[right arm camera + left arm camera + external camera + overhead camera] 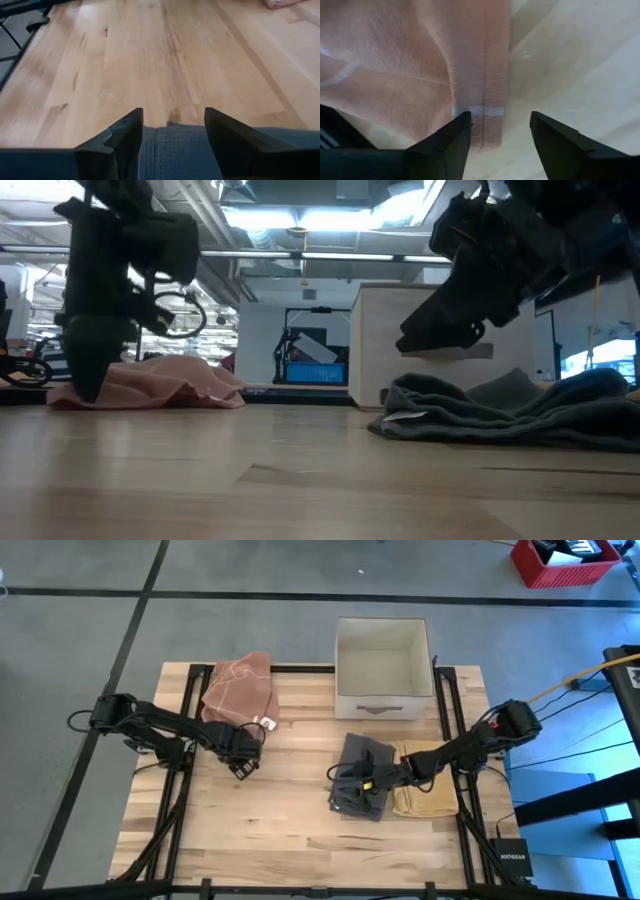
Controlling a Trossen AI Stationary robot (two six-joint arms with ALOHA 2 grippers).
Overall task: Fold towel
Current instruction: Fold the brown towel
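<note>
A crumpled pink towel lies at the table's far left; it also shows in the low view. My left gripper is open, pointing down at the towel's near edge, its fingers on either side of a hemmed corner. A folded grey towel lies right of centre, next to a tan towel. My right gripper is open and empty, hovering a little above the grey towel, whose edge shows between its fingers. My left gripper comes from above, pointing down, and its open fingers stand on either side of the pink towel's hemmed corner, which lies flat on the table. I cannot tell whether a finger touches the cloth.
A white open box stands at the table's far edge, behind the grey towel. Bare wood stretches between the two arms and along the near edge. Black frame rails run along both sides of the table.
</note>
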